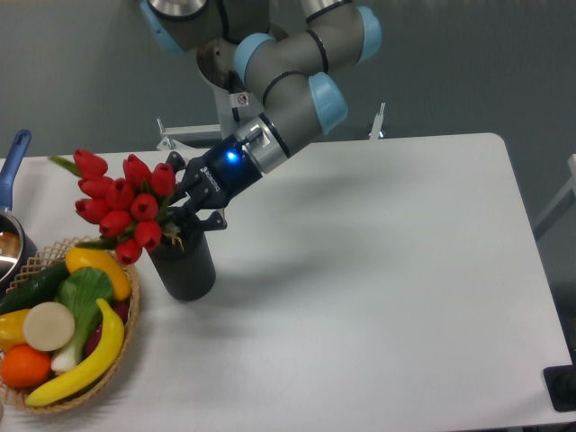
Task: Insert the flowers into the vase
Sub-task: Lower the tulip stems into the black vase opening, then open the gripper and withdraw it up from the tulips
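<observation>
The flowers [121, 202], a bunch of red tulip buds on green stems, lean up and to the left from the mouth of the black ribbed vase [186, 267]. The vase stands upright on the white table, left of centre. The lower stems seem to go into the vase mouth, but the gripper hides them. My gripper [191, 202] reaches down and left from the arm and sits just above the vase mouth. Its dark fingers [209, 219] stand on either side of the stems and appear to be closed on them.
A woven basket [126, 346] with a banana, an orange, a cucumber and other produce stands at the front left, a small gap to the left of the vase. A pot with a blue handle [13, 162] is at the far left edge. The table's right edge [531, 252] slants forward.
</observation>
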Robot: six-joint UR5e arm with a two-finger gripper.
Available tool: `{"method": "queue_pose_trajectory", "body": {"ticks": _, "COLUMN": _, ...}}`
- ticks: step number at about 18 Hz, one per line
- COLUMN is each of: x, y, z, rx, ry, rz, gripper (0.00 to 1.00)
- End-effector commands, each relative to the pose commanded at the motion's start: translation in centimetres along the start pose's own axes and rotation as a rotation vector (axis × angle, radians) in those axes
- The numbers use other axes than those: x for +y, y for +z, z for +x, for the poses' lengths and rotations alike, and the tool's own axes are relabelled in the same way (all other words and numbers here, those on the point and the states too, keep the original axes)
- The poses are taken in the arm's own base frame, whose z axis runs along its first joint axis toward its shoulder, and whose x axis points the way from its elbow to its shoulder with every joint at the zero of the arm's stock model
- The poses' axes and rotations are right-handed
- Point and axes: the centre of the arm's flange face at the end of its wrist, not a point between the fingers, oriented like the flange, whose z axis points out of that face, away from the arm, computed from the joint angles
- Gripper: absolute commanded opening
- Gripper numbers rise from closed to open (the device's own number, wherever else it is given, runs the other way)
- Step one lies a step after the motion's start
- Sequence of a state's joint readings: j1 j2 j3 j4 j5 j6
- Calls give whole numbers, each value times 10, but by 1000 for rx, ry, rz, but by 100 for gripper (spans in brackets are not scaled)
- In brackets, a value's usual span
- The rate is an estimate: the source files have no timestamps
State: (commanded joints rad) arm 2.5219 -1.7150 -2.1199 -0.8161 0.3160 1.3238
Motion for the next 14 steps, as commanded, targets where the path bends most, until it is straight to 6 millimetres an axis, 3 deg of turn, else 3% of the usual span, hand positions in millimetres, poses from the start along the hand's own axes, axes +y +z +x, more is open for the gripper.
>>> {"method": "queue_pose_trajectory", "body": {"ticks": 5, "x": 6, "y": 1, "z": 3, "rx": 2, "ry": 9, "rz": -2, "gripper": 73}}
{"method": "queue_pose_trajectory", "body": {"ticks": 7, "x": 8, "y": 1, "z": 4, "rx": 2, "ry": 5, "rz": -5, "gripper": 98}}
{"method": "queue_pose_trajectory", "body": {"ticks": 14, "x": 5, "y": -10, "z": 1, "rx": -33, "ry": 22, "rz": -50, "gripper": 100}}
